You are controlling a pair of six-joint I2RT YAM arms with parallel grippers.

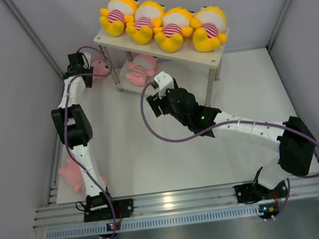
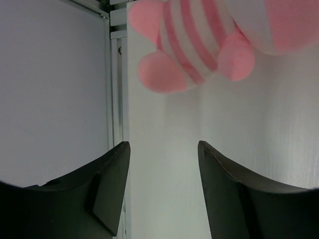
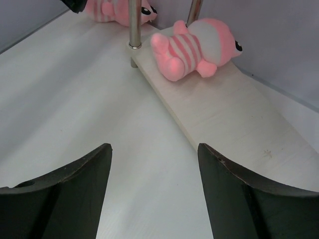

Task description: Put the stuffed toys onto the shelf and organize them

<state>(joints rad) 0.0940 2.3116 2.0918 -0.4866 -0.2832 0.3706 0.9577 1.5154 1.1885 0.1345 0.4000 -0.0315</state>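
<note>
Several yellow stuffed toys (image 1: 162,24) lie in a row on the top board of the shelf (image 1: 217,57). One pink toy (image 1: 142,70) lies on the lower board, also in the right wrist view (image 3: 197,47). A second pink toy (image 1: 101,68) lies on the table left of the shelf, just ahead of my open, empty left gripper (image 1: 86,67); it shows in the left wrist view (image 2: 199,42). A third pink toy (image 1: 72,175) lies at the near left, behind the left arm. My right gripper (image 1: 157,88) is open and empty in front of the lower board (image 3: 234,112).
Grey walls close in on the left, right and back. A metal rail (image 1: 175,202) runs along the near table edge. The shelf's metal legs (image 3: 134,25) stand at its corners. A purple cable (image 1: 155,134) loops off the right arm.
</note>
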